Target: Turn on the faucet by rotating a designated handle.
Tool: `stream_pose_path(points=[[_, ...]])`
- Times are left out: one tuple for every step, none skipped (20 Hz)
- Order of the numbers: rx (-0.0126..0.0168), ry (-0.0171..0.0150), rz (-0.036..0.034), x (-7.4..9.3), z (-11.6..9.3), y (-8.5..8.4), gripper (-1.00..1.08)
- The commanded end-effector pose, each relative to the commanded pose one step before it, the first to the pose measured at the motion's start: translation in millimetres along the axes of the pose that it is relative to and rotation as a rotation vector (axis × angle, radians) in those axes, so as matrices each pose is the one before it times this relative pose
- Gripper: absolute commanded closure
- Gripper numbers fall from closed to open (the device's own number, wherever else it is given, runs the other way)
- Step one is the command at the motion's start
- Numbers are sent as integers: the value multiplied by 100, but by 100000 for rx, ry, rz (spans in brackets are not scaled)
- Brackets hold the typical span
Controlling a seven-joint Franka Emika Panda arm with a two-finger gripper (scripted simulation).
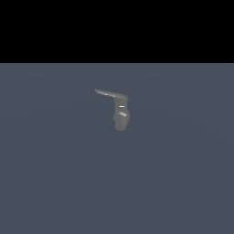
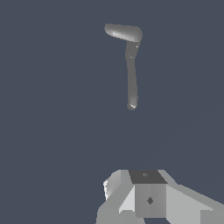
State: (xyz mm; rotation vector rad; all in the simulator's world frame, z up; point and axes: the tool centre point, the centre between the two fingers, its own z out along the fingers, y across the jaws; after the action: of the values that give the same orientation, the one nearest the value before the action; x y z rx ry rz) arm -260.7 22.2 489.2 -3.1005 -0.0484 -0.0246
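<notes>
1. A small grey metallic faucet with a stubby, rounded upright body is seen standing alone on a flat, matte slate-blue ground surface in the exterior view.

2. A thin, slightly curved grey metal handle is seen projecting sideways from the top of the faucet, toward the exterior view's left, with its free tip raised a little above the joint.

3. Bright highlights are shown on the lower edge of the handle and on the front of the rounded body.

4. No part of the arm is shown in the exterior view; above the ground surface only a black band is rendered.

5. In the wrist view, the white and grey angular gripper is shown only in part, as blocky pale housing with a darker square face at its centre.

6. The fingertips are not shown, so it cannot be told whether the jaws are spread or closed; nothing is seen held.

7. In the wrist view, the faucet is placed well ahead of the gripper and well apart from it, with bare ground between them.

8. One long thin grey part is seen reaching from the fixture back toward the gripper, ending in a rounded tip well short of it; which part is the lever cannot be told from this view.
</notes>
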Motion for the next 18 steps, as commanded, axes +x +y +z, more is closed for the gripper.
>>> stream_pose_path(points=[[0, 0, 0, 0, 0, 1, 108], [-6, 50, -161, 21, -7, -42, 108], [-15, 144, -471, 61, -19, -118, 108], [-31, 236, -776, 95, -31, -192, 108], [-55, 314, -1049, 118, -41, -253, 108], [-95, 376, -1280, 125, -49, -296, 108], [-136, 363, -1276, 97, -48, -278, 108], [-155, 280, -1028, 48, -39, -204, 108], [-152, 189, -733, 7, -28, -129, 108], [-127, 105, -444, -18, -17, -63, 108], [-84, 39, -198, -27, -7, -15, 108], [0, 0, 0, -24, -3, 26, 108], [9, -48, 162, 6, 9, 9, 108], [123, -57, 286, 39, 11, 26, 108], [194, -58, 348, 78, 13, 9, 108], [268, -61, 421, 119, 16, 0, 108], [342, -68, 501, 159, 20, -11, 108], [412, -78, 587, 197, 25, -22, 108]])
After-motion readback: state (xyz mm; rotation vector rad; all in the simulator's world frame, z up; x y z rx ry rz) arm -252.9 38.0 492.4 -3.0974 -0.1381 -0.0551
